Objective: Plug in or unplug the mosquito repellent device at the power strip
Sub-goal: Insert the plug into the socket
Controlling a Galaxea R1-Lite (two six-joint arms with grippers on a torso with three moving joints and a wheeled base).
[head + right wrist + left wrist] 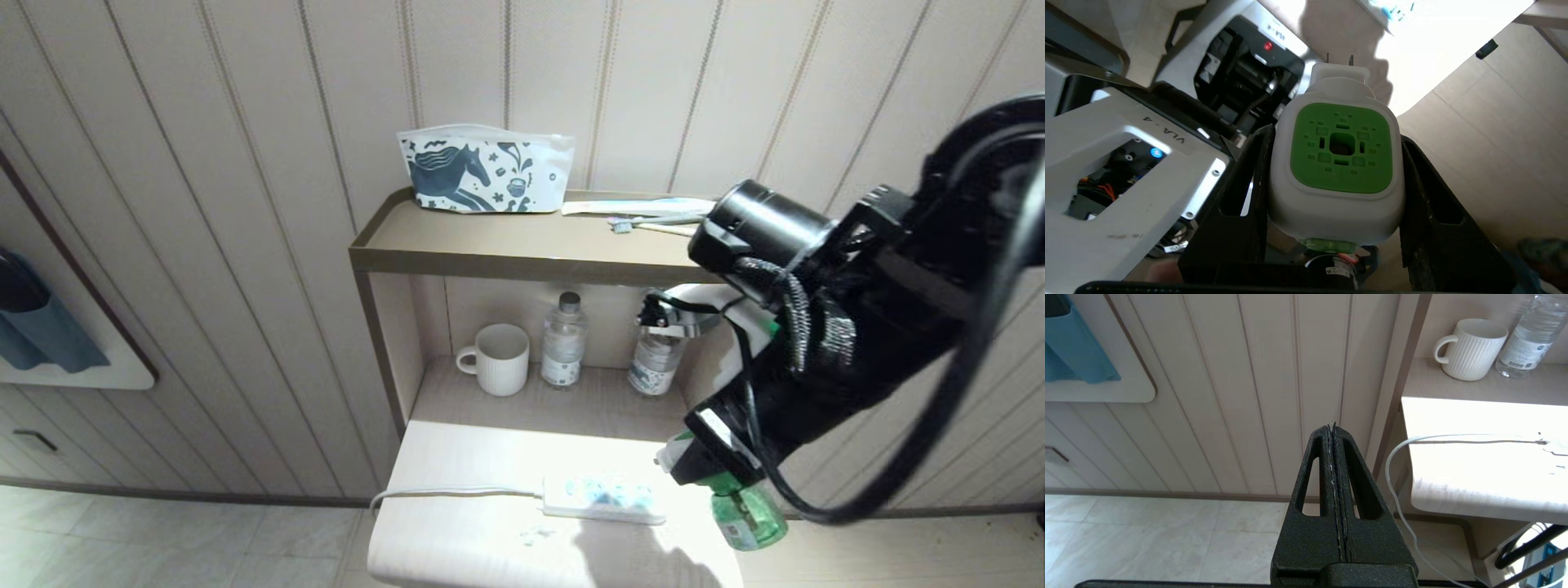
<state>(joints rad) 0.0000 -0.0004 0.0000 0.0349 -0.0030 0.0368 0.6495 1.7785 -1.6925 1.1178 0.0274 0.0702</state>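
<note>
Nearest the head camera, to the right of the power strip (602,499), the right gripper (1336,171) is clamped on the mosquito repellent device (1337,163) — one black finger on each side of its white head, the green vented face toward the wrist camera and two metal prongs sticking out from the far end. In the head view the device's translucent green bottle (747,516) hangs below the black arm, just right of the strip and clear of it; the prongs sit in no socket.

The power strip lies flat on the pale bedside ledge (457,531), its cord (449,492) running left off the edge. The left gripper (1333,430) is left of the ledge, by the panelled wall, fingers pressed together on nothing.

Behind the strip, in the recessed shelf, stand a white ribbed mug (498,359) and two clear water bottles (563,343) — the second (653,363) partly behind the arm. On the top shelf above them rest a horse-print pouch (483,175) and a toothbrush (653,222).
</note>
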